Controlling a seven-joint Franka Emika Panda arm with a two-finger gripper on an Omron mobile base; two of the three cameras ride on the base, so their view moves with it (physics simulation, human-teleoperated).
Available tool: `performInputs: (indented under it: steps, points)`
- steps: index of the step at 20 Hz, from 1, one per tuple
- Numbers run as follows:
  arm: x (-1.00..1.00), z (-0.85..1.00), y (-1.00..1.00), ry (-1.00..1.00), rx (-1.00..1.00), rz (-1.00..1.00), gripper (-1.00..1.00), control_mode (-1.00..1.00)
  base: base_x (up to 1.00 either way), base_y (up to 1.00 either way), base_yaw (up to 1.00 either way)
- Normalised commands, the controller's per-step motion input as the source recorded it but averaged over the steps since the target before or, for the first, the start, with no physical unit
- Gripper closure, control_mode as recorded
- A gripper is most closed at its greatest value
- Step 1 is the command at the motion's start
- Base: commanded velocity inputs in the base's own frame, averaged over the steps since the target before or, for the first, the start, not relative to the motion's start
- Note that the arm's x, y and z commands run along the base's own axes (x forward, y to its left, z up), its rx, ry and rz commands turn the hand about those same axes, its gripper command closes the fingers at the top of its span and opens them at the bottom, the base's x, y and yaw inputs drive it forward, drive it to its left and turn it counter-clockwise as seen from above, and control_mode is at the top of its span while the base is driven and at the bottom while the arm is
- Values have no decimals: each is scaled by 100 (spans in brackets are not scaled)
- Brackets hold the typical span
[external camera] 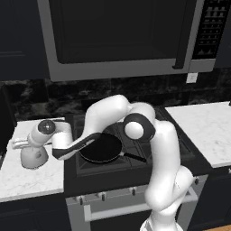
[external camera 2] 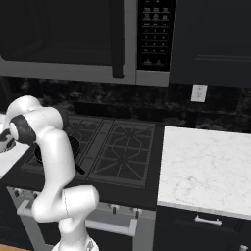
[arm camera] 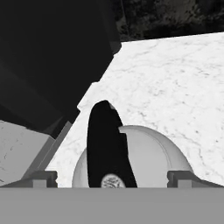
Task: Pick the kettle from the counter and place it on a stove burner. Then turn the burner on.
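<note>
The small pale silvery-white dome-shaped kettle stood on the white marble desk to the left of the dark gas cooktop. It was near the left edge of the slab. The white arm reached over the cooktop to the left, and its pincer was directly above the kettle, at the level of the handle.

In the hand view, the dark arched handle of the kettle rose in the middle, between the two finger tips at the bottom corners, and the pale dome lay under it. The jaws stood wide, one on each side of the handle and apart from it, so the pincer held nothing. The marble surface extended behind the kettle.

A black round frying pan with a long handle rested on the front left grate of the cooktop, just beside the kettle's side of the desk. The other black cast-iron burner grates were free. A second marble desk was on the right of the cooktop, and a dark microwave hung above the cooktop.
</note>
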Motion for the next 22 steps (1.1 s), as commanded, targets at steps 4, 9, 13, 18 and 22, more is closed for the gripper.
performInputs:
  steps: [4, 9, 13, 18, 22]
  points:
    - [34, -28, 6, 0, -3, 0, 100, -100, 0, 0, 0]
    - [-21, -2, -1, 0, 0, 0, 100, -100, 0, 0, 0]
    - [-62, 2, -19, -4, 0, -1, 100, -100, 0, 0, 0]
    - [-63, 26, -41, -13, 0, -3, 100, -100, 0, 0, 0]
    - [-64, 61, -42, -13, 0, -6, 100, -100, 0, 0, 0]
